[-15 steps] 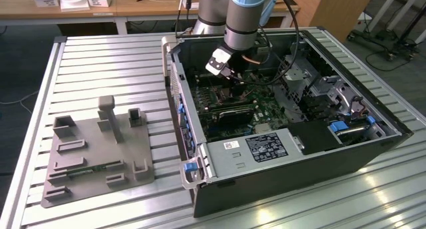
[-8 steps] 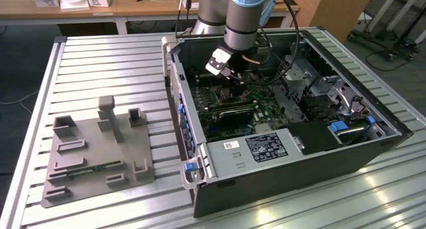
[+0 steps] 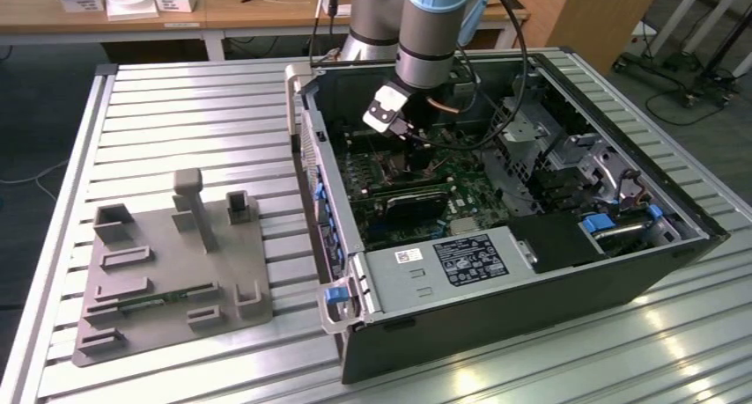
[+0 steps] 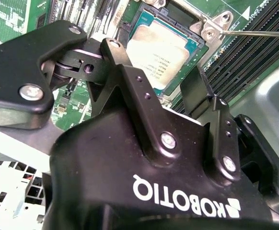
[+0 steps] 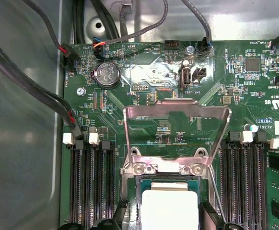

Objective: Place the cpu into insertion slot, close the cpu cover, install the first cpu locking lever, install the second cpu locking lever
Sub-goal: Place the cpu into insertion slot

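Cpu point(image 5: 170, 211): seated in insertion slot point(image 5: 138, 191); gripper point(image 4: 154, 62) jaws released, straddling it; cover point(image 5: 177, 106) open, locking lever point(image 4: 257, 33) apparently unlatched.

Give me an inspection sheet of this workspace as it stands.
Surface: slatted metal table, carrying the open computer case.
Job's things: cpu lies in the insertion slot; cpu cover raised open; a locking lever juts free beside it.
Clutter: grey fixture plate beside the case.
Grippers: gripper open, fingers straddling the cpu.
Cables: black cables run along the board's edge.
Surroundings: wooden desk with white boxes beyond the table.
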You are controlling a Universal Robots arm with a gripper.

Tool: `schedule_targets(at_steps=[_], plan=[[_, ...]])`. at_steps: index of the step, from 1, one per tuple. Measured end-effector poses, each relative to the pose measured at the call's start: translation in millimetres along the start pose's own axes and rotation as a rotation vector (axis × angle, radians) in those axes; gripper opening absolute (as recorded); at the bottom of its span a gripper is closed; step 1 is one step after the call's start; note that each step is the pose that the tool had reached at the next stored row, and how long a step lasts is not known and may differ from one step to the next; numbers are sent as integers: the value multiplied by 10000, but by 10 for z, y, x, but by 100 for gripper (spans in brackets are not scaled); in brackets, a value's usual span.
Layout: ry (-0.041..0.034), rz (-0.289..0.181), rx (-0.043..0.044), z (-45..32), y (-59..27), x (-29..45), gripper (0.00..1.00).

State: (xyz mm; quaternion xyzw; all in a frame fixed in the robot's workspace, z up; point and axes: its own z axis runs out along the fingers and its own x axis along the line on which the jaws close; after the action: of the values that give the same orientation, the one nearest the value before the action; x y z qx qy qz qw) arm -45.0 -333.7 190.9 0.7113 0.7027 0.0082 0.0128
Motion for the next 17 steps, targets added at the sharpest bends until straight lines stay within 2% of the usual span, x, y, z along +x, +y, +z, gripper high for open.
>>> schedule_targets(at_steps=[17], plan=[[1,-2,1,0,14,30,69]])
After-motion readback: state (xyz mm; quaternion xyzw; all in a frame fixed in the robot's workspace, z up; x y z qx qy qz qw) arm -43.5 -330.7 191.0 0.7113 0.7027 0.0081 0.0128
